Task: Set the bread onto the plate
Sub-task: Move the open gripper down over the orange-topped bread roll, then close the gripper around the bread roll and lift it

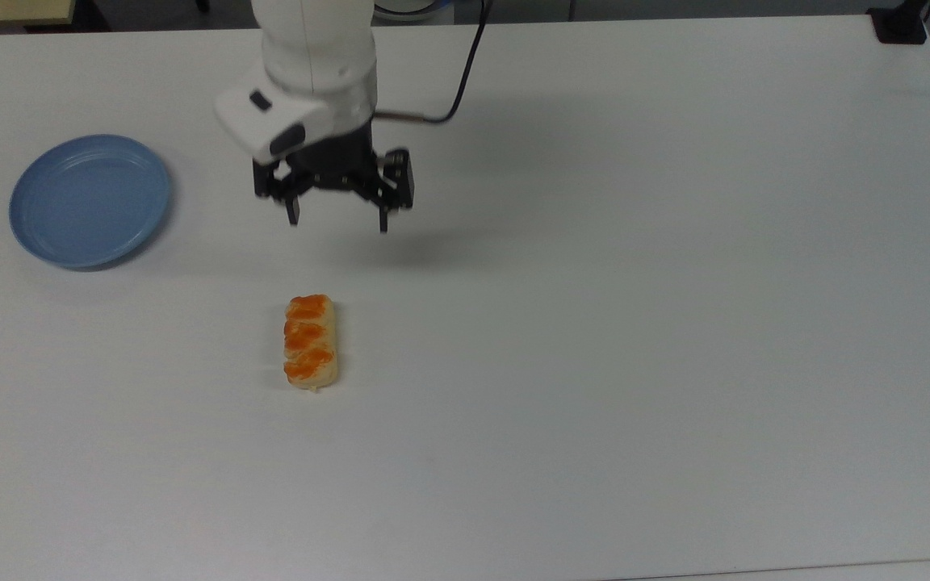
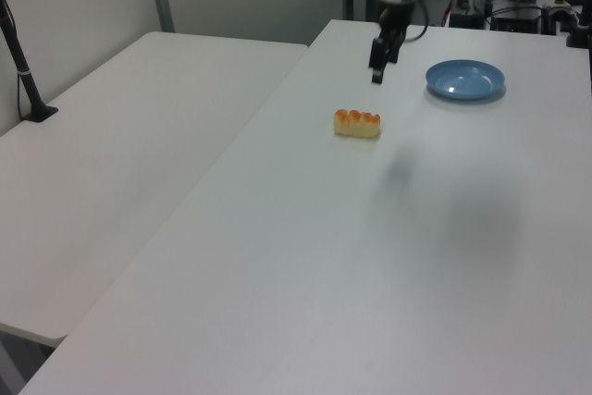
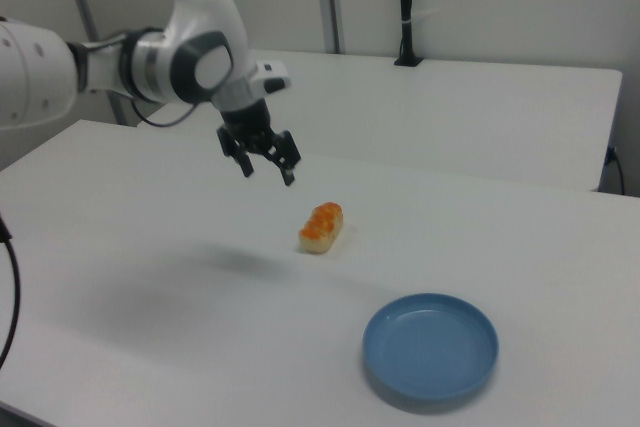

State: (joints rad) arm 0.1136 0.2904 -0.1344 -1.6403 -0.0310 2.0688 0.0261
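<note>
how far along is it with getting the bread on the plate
Early. Nothing is done yet: the bread lies on the white table, apart from the plate, which holds nothing. In hand: the gripper hangs open above the table, short of the bread and not touching it. Left: descend over the bread, grasp it, carry it to the plate and release.

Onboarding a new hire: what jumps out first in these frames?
The white robot arm reaching in from the top view's upper edge, its black tool open and raised above the white table. Then the orange-topped bread lying alone below the tool in the top view, and the empty blue plate at the top view's left.
</note>
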